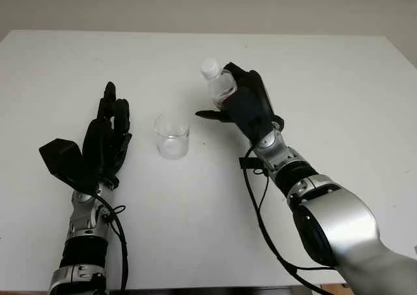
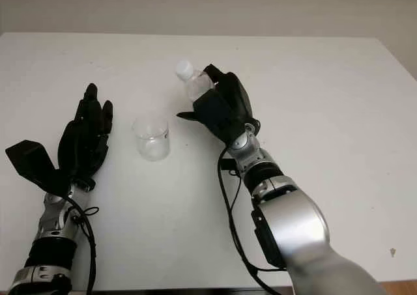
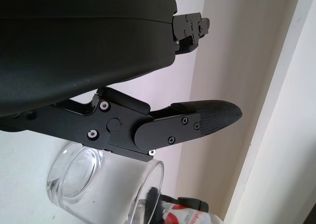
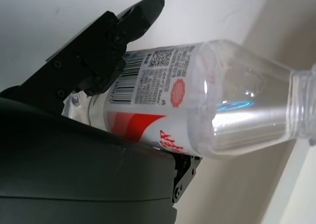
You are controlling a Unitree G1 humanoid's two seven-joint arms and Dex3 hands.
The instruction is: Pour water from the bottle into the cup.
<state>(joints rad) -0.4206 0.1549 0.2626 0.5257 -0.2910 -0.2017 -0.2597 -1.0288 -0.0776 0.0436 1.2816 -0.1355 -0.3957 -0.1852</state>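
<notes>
Fingers of the right hand (image 1: 244, 106) are wrapped around a clear plastic bottle (image 1: 220, 86) with a red-and-white label, its white-capped neck tilted toward the short clear glass cup (image 1: 172, 135), which stands on the white table (image 1: 339, 86) just left of that hand. The bottle appears nearly empty. Left hand (image 1: 107, 139), open, sits just left of the cup.

Black three-finger left hand (image 1: 107, 135), right hand (image 1: 246, 103), silver forearms, black cables
</notes>
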